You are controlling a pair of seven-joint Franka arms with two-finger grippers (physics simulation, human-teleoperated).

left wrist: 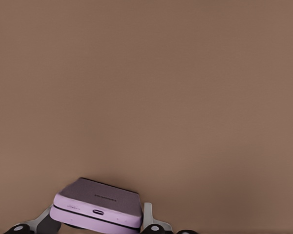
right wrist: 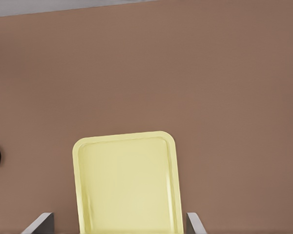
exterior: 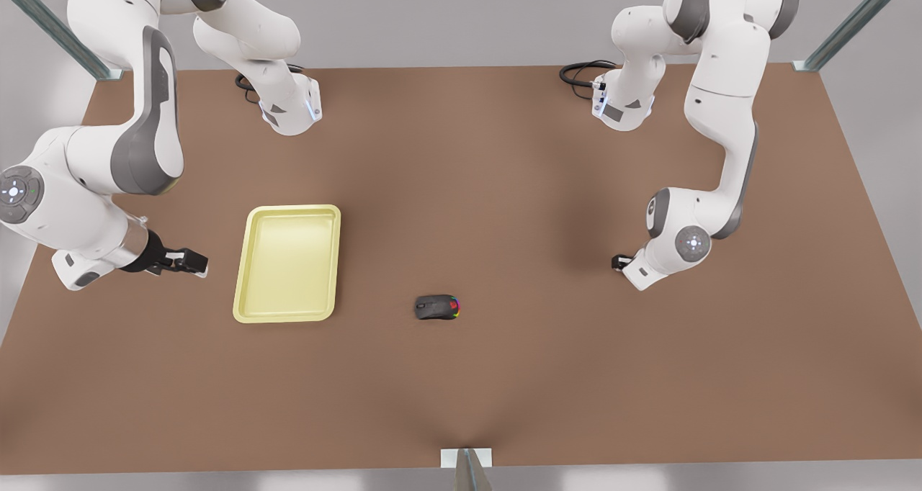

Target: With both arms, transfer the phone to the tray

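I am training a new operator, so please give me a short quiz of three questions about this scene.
1. True or false: the pale yellow rectangular tray holds the black computer mouse.
2. Fill in: the right gripper, beside the tray, has its fingers ____.
3. What grips the pale pink slab-shaped phone? A) the left gripper B) the right gripper C) nothing

Key: 1 false, the mouse lies on the brown table; 2 open; 3 A.

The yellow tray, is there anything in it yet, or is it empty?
Empty. The tray shows only its bare pale floor in the front view, and the right wrist view shows the same. The mouse lies on the table beside it.
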